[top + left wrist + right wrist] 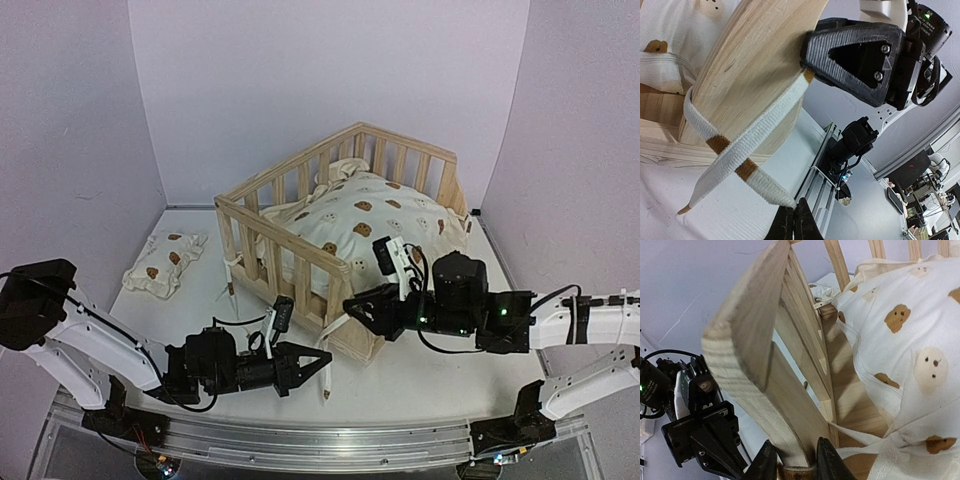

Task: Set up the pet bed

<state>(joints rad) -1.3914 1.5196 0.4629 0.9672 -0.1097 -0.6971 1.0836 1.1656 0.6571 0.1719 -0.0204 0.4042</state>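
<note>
Pet bed (285,240) post (767,400) sits gripped in right tool (796,460); left tool (794,212) pinches tie (755,125).

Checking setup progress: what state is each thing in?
Light pine slatted frame: upright.
Cream bear-print cushion: inside frame, rumpled.
Small matching pillow: outside frame, lying flat.
White cushion tie: looped round corner post, unknotted.
Left gripper: shut on tie end.
Right gripper: straddling corner post.

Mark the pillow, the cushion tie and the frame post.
pillow (165,262): top view, its middle.
cushion tie (760,127): left wrist view, band crossing the post.
frame post (750,320): right wrist view, its broad face.
</note>
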